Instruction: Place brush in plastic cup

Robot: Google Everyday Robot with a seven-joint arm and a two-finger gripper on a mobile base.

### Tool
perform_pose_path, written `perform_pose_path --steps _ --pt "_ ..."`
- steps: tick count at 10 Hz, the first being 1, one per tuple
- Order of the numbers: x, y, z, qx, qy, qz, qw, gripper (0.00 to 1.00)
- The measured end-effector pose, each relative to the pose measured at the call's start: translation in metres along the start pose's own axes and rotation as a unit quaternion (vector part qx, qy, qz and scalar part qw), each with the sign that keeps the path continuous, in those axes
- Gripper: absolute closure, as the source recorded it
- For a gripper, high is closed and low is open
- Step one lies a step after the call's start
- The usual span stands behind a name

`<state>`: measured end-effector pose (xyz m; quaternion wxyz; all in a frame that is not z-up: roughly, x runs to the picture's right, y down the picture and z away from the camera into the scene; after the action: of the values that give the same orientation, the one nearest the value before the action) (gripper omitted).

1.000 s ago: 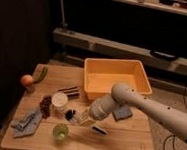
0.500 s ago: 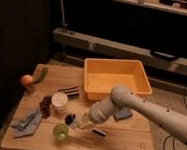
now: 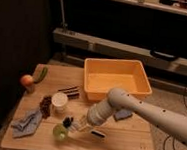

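The brush, with its dark round head [image 3: 68, 121] and pale handle, hangs just above and right of the small translucent green plastic cup [image 3: 59, 132] near the table's front edge. My gripper [image 3: 81, 125] is shut on the brush handle, right of the cup, at the end of the white arm [image 3: 134, 108] that reaches in from the right. The brush head sits over the cup's right rim; I cannot tell if it touches.
A taller white cup [image 3: 59, 102] stands behind the green cup. A dark striped bar [image 3: 70, 91] and an orange bin [image 3: 117, 78] lie further back. A blue cloth [image 3: 26, 122] is front left, fruit [image 3: 26, 80] far left, a small black item [image 3: 98, 134] right of the gripper.
My gripper has carried the brush left and down, from beside the white cup to just over the green cup's rim.
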<state>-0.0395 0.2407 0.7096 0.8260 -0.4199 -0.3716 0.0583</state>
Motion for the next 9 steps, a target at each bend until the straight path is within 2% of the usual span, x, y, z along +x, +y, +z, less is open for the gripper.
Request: perform_pose_path --steps 7,9 --pt "-0.019 0.002 0.012 -0.013 0.004 -0.031 0.9994 0.99" --pt "-0.022 0.003 0.016 -0.018 0.008 -0.041 0.9990 0.86"
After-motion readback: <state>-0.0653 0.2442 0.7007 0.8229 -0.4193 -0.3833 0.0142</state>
